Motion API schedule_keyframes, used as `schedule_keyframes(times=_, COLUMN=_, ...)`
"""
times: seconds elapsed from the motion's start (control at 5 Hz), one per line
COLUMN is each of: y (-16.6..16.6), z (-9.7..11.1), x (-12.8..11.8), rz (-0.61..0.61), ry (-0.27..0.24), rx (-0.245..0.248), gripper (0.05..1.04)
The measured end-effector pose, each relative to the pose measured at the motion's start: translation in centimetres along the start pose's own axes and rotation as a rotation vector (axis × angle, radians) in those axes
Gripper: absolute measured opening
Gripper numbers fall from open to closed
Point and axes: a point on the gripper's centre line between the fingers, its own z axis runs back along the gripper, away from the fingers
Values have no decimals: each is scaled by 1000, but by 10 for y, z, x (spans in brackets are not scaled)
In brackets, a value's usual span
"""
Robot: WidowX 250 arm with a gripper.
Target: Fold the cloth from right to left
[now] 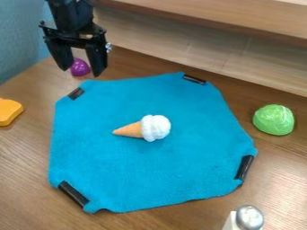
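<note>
Silver is being shown by the cap of a shaker (249, 217), standing just beyond the near right edge of the cloth (120, 179). The blue cloth itself is being borne nearly flat by the table (27, 188), its fold not yet begun. Its corners are being marked by black strips (244, 168), seemingly being provided as grips; the two on its right are probably being needed first. Near its middle a toy ice cream cone (156, 127) is being carried, perhaps being meant as a thing to be covered; it could be rolled or dragged by the fold. To the cloth's right a green rounded thing (274, 120) is being seen, and to its left a yellow block (8, 111). Beyond its far left corner a purple ball (80, 67) is being framed by the gripper (81, 72). The fingers (96, 58) are being held wide apart, with nothing being gripped and the cloth not being touched; whether the ball is being touched cannot be told. Behind the cloth, a wooden ledge (210, 22) is being seen.
</note>
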Motion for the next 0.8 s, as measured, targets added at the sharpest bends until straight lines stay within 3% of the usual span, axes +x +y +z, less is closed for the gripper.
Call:
schedule_keyframes(times=0.2, y=0, z=-10, x=-3, rz=7, ry=31, rx=-7, gripper=1001)
schedule_keyframes(times=0.8, y=-93, z=-28, x=3, rz=-177, ry=72, rx=-48, gripper=1001)
